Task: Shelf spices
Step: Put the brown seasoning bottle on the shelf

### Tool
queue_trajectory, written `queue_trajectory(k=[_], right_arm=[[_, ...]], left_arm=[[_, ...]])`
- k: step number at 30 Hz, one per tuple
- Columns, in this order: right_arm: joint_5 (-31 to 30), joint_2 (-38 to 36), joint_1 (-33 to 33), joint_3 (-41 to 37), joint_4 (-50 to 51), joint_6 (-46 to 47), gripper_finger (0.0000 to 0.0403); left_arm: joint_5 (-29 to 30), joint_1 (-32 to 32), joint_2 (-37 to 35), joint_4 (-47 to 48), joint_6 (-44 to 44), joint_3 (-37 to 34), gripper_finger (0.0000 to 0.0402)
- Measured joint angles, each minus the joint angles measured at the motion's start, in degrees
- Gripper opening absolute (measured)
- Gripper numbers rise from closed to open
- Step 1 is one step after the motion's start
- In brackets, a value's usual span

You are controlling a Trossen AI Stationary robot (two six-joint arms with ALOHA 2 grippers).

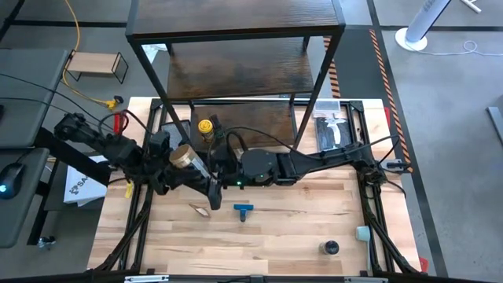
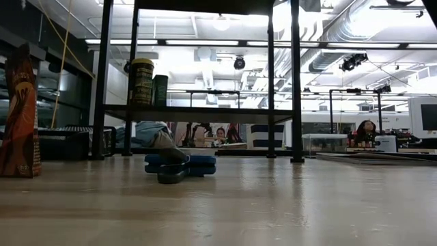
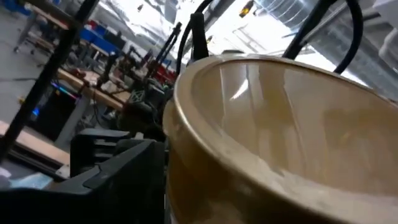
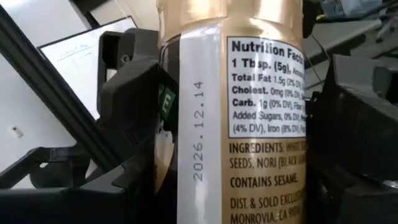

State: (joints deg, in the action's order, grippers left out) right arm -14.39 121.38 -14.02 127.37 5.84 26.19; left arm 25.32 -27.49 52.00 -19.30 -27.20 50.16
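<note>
My two arms meet mid-surface (image 1: 314,236), both sets of fingers (image 4: 127,106) clamping the tan-lidded jar (image 1: 183,156), tilted.

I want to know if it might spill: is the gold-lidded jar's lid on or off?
On. The tan-lidded jar shows its lid closed over the top.

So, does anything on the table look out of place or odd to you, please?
Only the blue T-shaped piece stands out: it lies on the table and is no spice container. The tan-lidded jar is tilted too, but the right gripper holds it above the table.
</note>
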Motion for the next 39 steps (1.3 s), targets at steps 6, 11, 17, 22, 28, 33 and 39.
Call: queue_trajectory(k=[6, 11, 17, 22, 28, 33, 39], right_arm=[[0.78, -0.08, 0.26, 0.0, -0.09, 0.73, 0.0259], [0.45, -0.15, 0.33, 0.0, -0.09, 0.44, 0.0259], [0.77, -0.25, 0.39, 0.05, 3.07, 3.35, 0.0294], [2.32, -0.87, 0.62, 0.07, 6.16, 3.5, 0.0324], [2.62, -3.6, 0.54, 0.07, 15.03, 1.61, 0.0329], [2.65, -6.51, 0.18, 0.52, 22.97, 1.62, 0.033], [-4.96, -5.97, -0.79, 0.18, 26.57, 1.8, 0.0329]], left_arm=[[1.85, -0.22, -0.16, 0.59, -0.38, 0.06, 0.0351], [3.67, -0.28, -0.55, 0.71, 1.65, 0.01, 0.0336], [6.29, -0.39, -0.63, 1.7, 1.4, 0.01, 0.0255], [6.27, -0.33, -1.4, 5.16, 0.62, -0.03, 0.0255], [5.77, -0.96, -5.49, 15.78, -1.87, -0.07, 0.0255], [2.38, -1.09, -7.71, 29.69, -3.03, 0.6, 0.0255], [0.64, -1.14, -2.62, 43.11, -4.5, 2.59, 0.0255]])
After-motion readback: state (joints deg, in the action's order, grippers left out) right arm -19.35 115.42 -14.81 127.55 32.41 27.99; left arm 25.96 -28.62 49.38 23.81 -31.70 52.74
